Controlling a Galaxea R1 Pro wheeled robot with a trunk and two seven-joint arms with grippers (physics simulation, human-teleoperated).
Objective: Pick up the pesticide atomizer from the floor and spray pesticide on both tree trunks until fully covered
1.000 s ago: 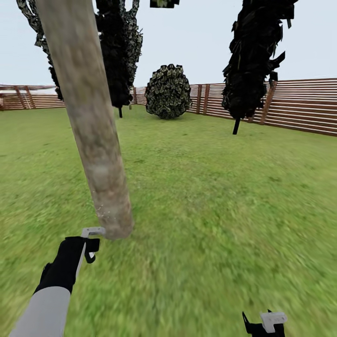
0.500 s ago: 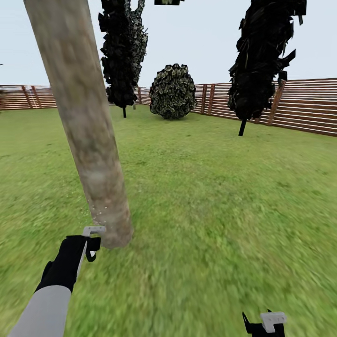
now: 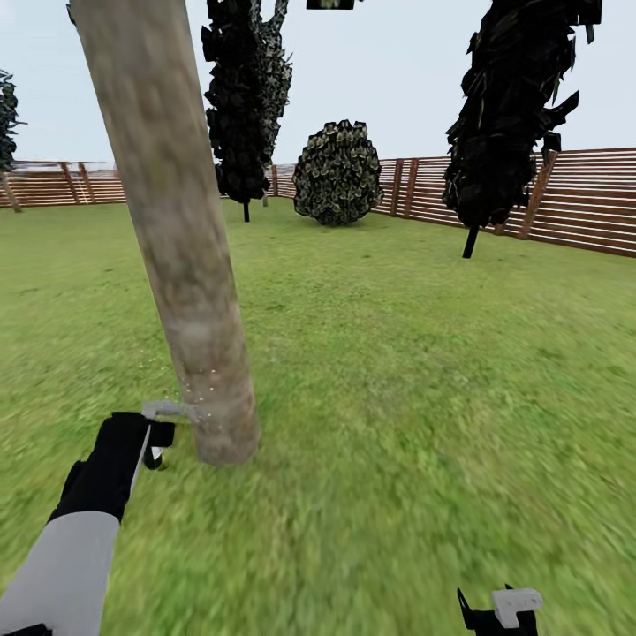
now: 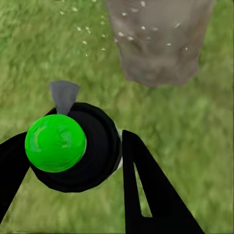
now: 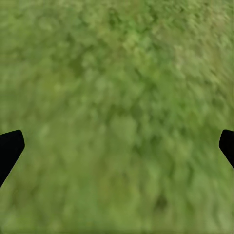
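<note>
gripping the pesticide atomizer (image 4: 63,146) in our left gripper (image 3: 159,431), we aimed beside the tree trunk (image 3: 181,238), speckled with pesticide (image 4: 127,35); right gripper (image 3: 508,609) gaped apart.

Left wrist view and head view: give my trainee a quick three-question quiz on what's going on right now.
1. True or false: the left gripper holds the atomizer.
2. What does the atomizer's grey nozzle point toward? A) the fence B) the base of the trunk C) the bush
3. Fill in: the right gripper hangs open over bare ____.

Key
1. True; its fingers sit on either side of the green-topped atomizer.
2. B; whitish specks show on the lower bark and on the grass beside it.
3. Grass.
</note>
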